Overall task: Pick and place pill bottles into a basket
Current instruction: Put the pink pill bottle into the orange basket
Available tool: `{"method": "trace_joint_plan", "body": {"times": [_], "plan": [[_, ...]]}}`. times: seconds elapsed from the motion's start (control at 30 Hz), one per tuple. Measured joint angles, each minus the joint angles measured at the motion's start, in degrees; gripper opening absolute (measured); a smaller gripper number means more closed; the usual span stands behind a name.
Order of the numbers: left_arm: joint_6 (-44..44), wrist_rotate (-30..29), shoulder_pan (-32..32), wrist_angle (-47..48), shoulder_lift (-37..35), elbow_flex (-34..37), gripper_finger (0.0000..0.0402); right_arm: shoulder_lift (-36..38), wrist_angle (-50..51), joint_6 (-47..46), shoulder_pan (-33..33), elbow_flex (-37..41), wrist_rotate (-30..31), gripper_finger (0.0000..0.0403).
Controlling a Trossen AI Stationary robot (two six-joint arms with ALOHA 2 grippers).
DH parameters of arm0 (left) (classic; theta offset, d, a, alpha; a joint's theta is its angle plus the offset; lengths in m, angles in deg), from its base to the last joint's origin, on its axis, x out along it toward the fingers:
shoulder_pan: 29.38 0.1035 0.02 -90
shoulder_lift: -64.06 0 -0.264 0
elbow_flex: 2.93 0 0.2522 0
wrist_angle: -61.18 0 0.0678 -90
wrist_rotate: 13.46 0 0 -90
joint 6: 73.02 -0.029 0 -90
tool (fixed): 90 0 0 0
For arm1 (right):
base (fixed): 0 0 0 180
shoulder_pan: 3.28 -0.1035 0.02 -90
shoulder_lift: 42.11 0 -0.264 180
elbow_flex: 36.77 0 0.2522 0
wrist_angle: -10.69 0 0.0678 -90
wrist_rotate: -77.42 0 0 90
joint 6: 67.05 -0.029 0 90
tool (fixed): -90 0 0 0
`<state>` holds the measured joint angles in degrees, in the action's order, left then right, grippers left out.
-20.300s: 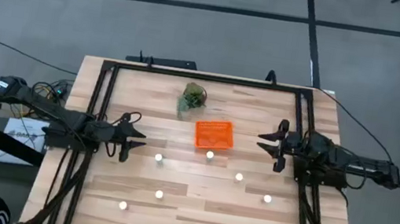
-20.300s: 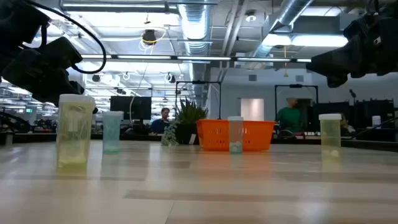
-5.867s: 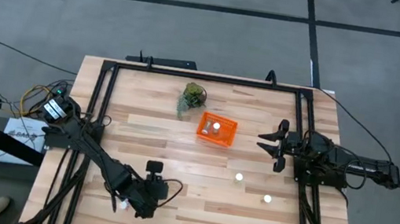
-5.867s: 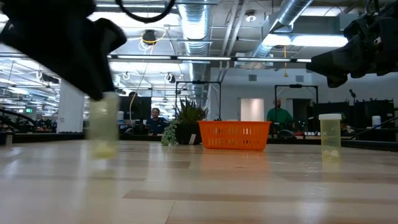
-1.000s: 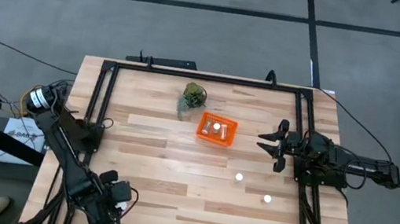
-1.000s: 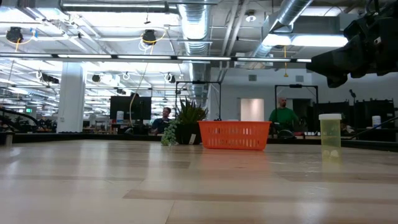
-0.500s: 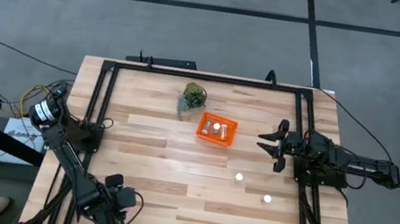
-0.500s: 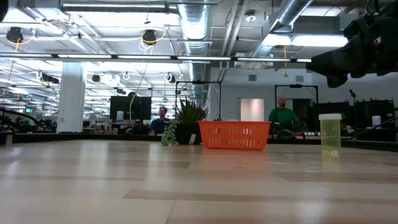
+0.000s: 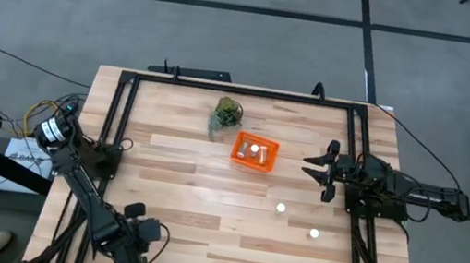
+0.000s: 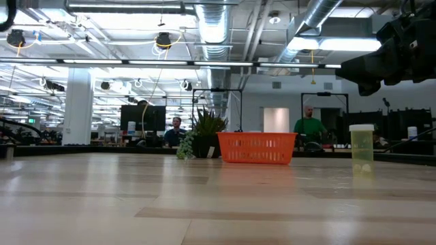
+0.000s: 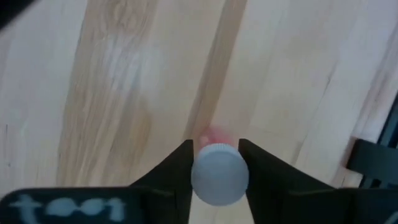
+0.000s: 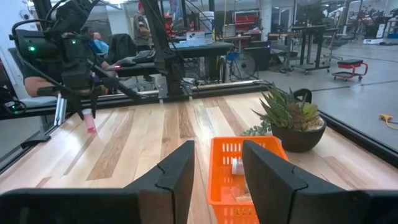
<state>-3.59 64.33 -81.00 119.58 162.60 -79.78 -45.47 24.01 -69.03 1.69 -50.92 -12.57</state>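
Left end effector held a pill bottle clamped between its fingers above the bench. Carry step, likely; next move calls for travel to the basket. Right end effector waited, fingers part open.

Grey floor with dark lines. Light wood plank table, black frame. Open ceiling, ducts, strip lights. Workbenches, monitors behind; people seated, standing.

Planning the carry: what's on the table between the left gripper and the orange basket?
Bare wood only, by the high view, between the left gripper and the basket.
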Motion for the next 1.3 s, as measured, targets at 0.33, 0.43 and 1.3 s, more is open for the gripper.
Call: {"method": "trace_joint_plan", "body": {"times": [0.33, 0.43, 1.3], "plan": [[-16.1, -8.7, 14.5, 4.4, 0.0, -7.9, 0.0084, 0.0, 0.0, 0.0, 0.0, 0.0, 0.0, 0.013], [-23.4, -13.3, 19.3, 7.4, 0.0, -13.5, 0.0094, 0.0, 0.0, 0.0, 0.0, 0.0, 0.0, 0.013], [-71.5, 10.2, 59.3, -14.7, 9.9, -24.6, 0.0092, -0.8, -0.1, 0.0, 0.0, 0.0, 0.0, 0.013]]}}
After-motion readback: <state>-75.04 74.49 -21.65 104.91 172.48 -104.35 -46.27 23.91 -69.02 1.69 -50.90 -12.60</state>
